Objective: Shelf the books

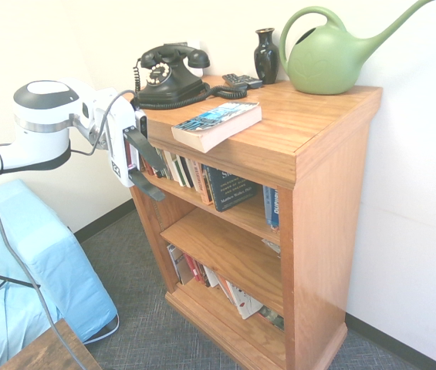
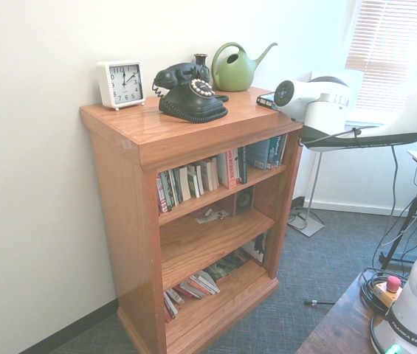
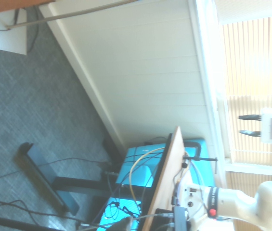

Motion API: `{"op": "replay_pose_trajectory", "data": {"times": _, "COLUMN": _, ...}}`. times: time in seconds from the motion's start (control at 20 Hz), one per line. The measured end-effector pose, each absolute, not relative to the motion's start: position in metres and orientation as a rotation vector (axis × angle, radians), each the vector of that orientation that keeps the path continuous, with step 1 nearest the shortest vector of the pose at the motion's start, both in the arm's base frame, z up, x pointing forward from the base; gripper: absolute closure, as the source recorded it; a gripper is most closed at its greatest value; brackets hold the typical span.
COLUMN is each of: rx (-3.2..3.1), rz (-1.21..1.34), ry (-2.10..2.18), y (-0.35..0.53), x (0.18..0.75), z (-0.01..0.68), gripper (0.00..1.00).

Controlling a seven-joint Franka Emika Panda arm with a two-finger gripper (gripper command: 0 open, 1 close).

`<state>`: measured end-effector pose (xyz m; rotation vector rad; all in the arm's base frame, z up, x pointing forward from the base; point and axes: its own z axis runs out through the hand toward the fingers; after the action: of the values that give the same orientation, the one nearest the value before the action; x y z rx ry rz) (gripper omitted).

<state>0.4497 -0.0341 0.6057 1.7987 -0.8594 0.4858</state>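
One orange-brown bookcase (image 1: 322, 254) fills the centre and right of the first exterior view, with three open shelves beneath its flat top. The top compartment holds a row of mostly upright books (image 2: 186, 184); the middle one has a small pale item (image 2: 209, 214) lying toward its back; the bottom one holds leaning books (image 1: 237, 297). The rows overlap too much for an exact count.

One white arm (image 1: 40, 127) enters from the left of that view. Its single gripper (image 1: 160, 186) is beside the bookcase's left front, the two dark fingers spread apart with nothing between them.

On the bookcase top stand one green watering can (image 1: 326, 62) at upper right, one black telephone (image 1: 170, 81) at upper left of centre, and, in the second exterior view, one white square clock (image 2: 123, 85) at upper left. One thick paperback (image 1: 216, 126), the book to be shelved, lies flat at the top's front edge, above centre in the first exterior view; the arm partly hides it in the second. One dark vase (image 1: 266, 56) stands between telephone and can.
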Motion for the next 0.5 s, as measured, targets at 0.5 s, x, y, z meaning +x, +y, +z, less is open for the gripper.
{"op": "replay_pose_trajectory", "data": {"times": 0.5, "rx": 1.669, "rz": 0.476, "ry": -0.858, "y": -0.026, "x": 0.521, "z": 0.62, "gripper": 0.0}}
